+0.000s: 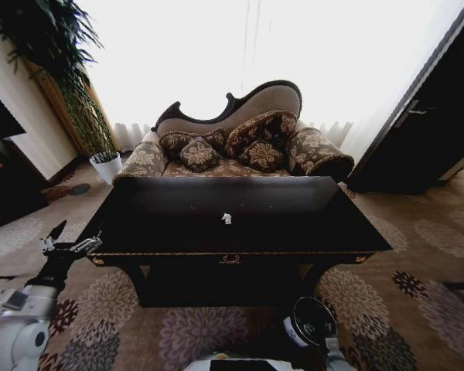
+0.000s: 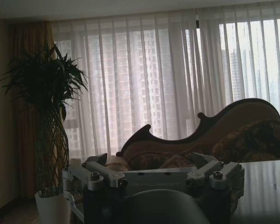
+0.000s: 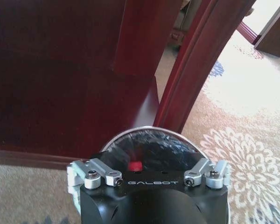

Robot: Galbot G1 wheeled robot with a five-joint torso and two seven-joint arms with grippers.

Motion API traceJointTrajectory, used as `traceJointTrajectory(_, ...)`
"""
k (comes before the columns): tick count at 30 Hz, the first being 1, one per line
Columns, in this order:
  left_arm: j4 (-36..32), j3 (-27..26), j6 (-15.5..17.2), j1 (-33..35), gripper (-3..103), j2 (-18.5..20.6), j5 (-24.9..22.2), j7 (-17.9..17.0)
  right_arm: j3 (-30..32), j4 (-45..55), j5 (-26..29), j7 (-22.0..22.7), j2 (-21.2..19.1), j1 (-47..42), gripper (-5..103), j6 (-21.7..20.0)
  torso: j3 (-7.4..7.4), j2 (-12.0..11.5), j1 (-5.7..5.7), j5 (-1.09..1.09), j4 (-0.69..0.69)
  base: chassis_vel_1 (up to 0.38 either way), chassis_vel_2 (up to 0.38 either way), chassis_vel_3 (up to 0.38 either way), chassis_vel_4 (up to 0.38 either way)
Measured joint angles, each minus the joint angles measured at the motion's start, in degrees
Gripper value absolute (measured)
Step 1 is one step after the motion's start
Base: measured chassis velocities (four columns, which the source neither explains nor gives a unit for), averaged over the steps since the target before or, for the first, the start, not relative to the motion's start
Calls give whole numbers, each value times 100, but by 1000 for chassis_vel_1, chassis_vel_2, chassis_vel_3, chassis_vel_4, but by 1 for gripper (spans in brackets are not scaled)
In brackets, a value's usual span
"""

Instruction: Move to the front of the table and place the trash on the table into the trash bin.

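**Black lacquer tabletop, one white scrap, bin at the near leg**

Glossy black wood with gold trim fills the middle of the head view: the tabletop (image 1: 294,224) lies square in front of the robot, a gold ornament (image 1: 230,260) at the centre of its front edge. Behind it, at 12 o'clock, stands a curved-back sofa (image 1: 240,135) heaped with patterned cushions, and a potted plant (image 1: 105,165) in a white pot sits at about 10 o'clock off the far left corner. Patterned carpet (image 1: 387,309) covers the floor around everything.

The trash bin (image 1: 313,320) stands on the carpet at roughly 5 o'clock from the tabletop's centre, just in front of the right front leg. It is a round black pail with a pale rim. In the right wrist view the bin (image 3: 151,144) shows a dark crinkled liner and one small red thing (image 3: 135,165) lying inside; what that is cannot be told.

The left tool (image 1: 68,241) hangs at 8 o'clock, just off the tabletop's left front corner, fingers spread apart and holding nothing. The right tool (image 3: 151,175) is poised directly above the bin's mouth; its fingers are most of the way open, though I cannot tell whether they are moving.

The trash (image 1: 226,219), a tiny white scrap, rests near the middle of the tabletop, straight behind the ornament.
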Motion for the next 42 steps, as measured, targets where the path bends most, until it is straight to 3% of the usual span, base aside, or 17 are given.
traceJointTrajectory(5, -8, -18, -6, 4, 100, 13, -5, 2, 63, 601, 390, 0, 74, -315, 99, -25, 0, 0, 0, 0, 0, 0, 0, 0, 0)
traceJointTrajectory(8, -7, -27, -7, -8, 100, 17, -25, 1, 130, 892, 446, 0, 112, -506, 100, -40, 0, 0, 0, 1, 0, 0, 0, 0, 0)
traceJointTrajectory(13, -83, 15, 46, -59, 100, -6, -132, -11, 458, 1685, 53, -32, 177, -963, 100, 48, 0, 0, 0, 0, 0, 0, 0, 0, 0)
traceJointTrajectory(22, 10, 151, 72, -192, 100, 26, -108, -38, 1086, 3894, 273, -66, 337, -2231, 100, -459, -1, 0, 0, -1, 0, 0, 0, 0, 0)
traceJointTrajectory(37, 107, 272, 108, -328, 100, 83, -103, -54, 2091, 5789, 398, -25, 561, -3175, 100, -326, 0, 0, 0, 1, 0, 0, 0, 0, 0)
traceJointTrajectory(42, 122, 359, 134, -371, 100, 73, -69, -57, 2368, 6159, 779, 137, 552, -3275, 100, -229, 0, 0, 0, 1, -1, 0, 0, 0, 0)
